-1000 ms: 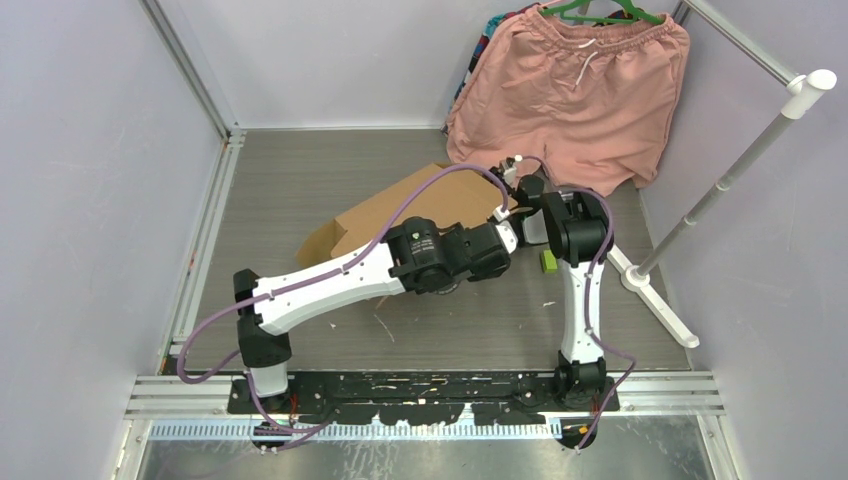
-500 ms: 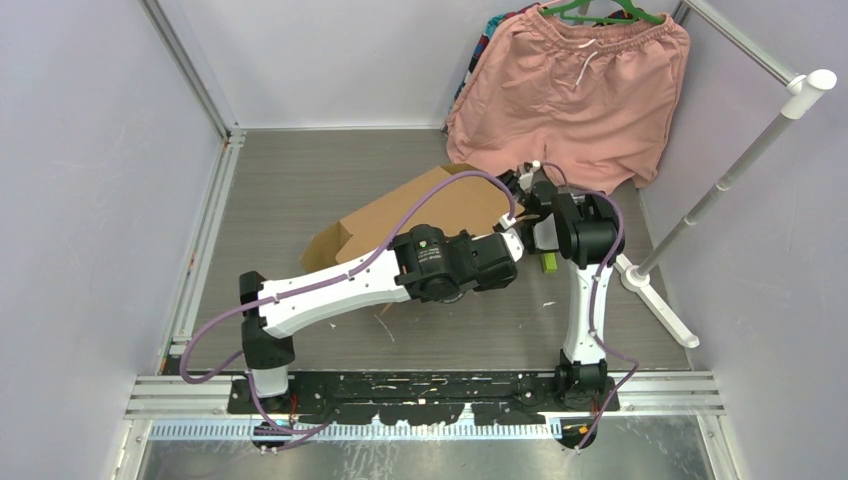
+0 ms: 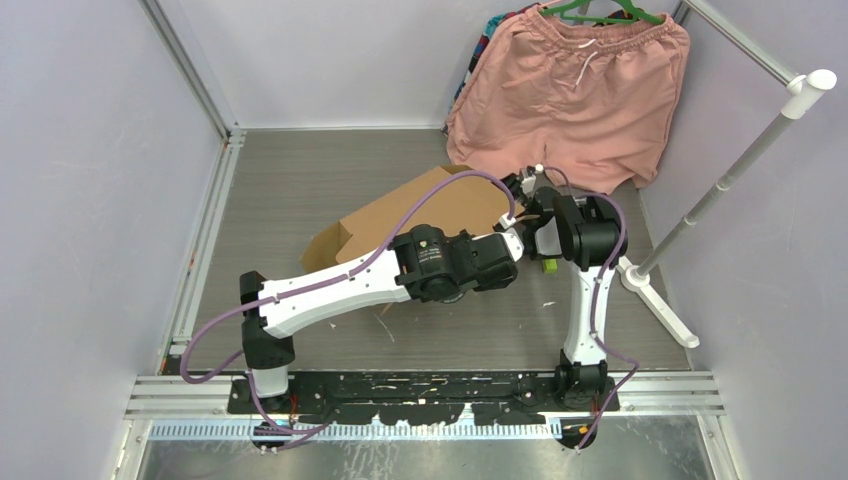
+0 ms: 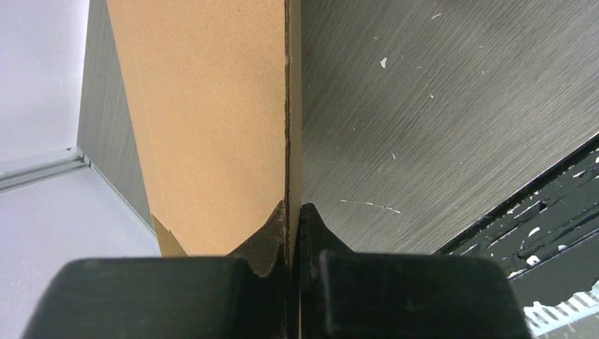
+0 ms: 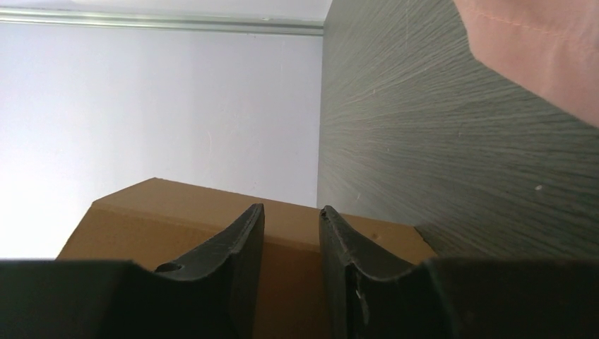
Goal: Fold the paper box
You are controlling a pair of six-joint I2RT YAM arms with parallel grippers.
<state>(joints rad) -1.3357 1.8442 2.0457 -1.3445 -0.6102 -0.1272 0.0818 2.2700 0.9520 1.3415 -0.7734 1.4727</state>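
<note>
Top external view, room: pale lilac walls [image 3: 90,200] on three sides, with aluminium rails [image 3: 205,230] along the left edge of the floor panel.
Surface: grey wood-grain table [image 3: 300,170], scuffed, with small white flecks toward lower centre. A black base plate [image 3: 430,385] crosses the bottom of the frame.
Upper right: pink shorts [image 3: 570,90] on a green hanger [image 3: 600,12], hem resting on the table. A white pole stand [image 3: 720,180] leans along the right side.
Centre: paper box [image 3: 420,215], brown cardboard, tilted up off the table, its high end toward the shorts.
Left wrist view: left gripper [image 4: 289,212] pinched tight on a thin edge of the paper box, which runs up the frame. Table to the right, base plate at lower right.
Right wrist view: right gripper [image 5: 291,212] with fingers parted by a narrow gap, nothing clamped between them. The cardboard lies just behind the tips, wall at upper left, table and shorts at upper right.
</note>
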